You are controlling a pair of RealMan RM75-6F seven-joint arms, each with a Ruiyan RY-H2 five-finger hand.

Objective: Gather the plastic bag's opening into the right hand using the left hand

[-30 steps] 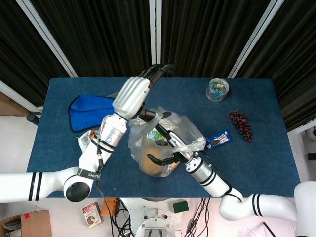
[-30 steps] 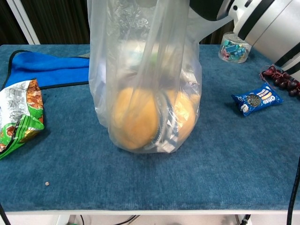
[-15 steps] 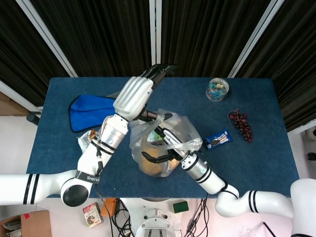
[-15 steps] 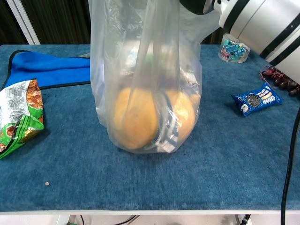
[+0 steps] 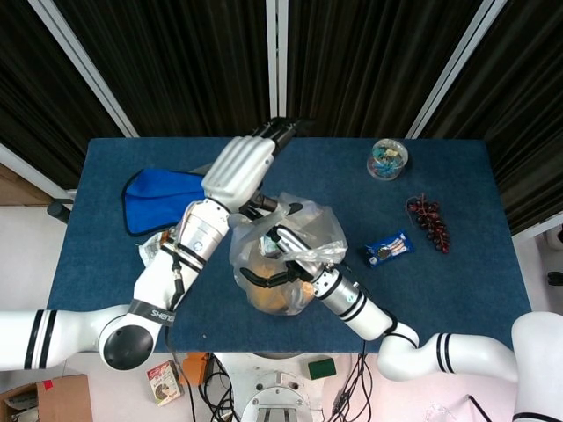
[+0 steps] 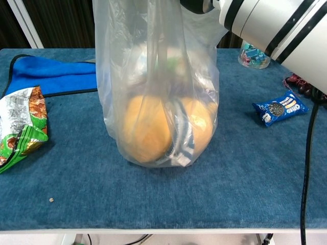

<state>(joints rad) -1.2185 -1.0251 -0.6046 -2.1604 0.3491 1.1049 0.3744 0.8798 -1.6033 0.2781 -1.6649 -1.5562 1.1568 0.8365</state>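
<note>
Standing upright in the middle of the blue surface (image 5: 457, 264), the clear plastic bag (image 6: 156, 102) is showing two round orange fruits (image 6: 148, 127) and some smaller packets through its film. From the head view, the right hand (image 5: 280, 260) is sitting right at the bag's mouth, its dark fingers (image 5: 257, 280) spread open and the plastic looped over the hand, not gripped. The left hand (image 5: 242, 167) is hovering above the far side of the bag with its fingers (image 5: 280, 130) stretched out long and close together toward the back edge; whether it is touching the plastic I cannot tell from here.

Lying to the bag's left is a blue cloth (image 5: 158, 195), and nearer the front edge beside it a green and silver snack packet (image 6: 18, 125). Off to the right, well apart from the bag, a small blue Oreo pack (image 6: 280, 108) is resting flat, with a bunch of dark grapes (image 5: 429, 221) beyond it and a clear tub of small coloured bits (image 5: 388, 158) near the back.
</note>
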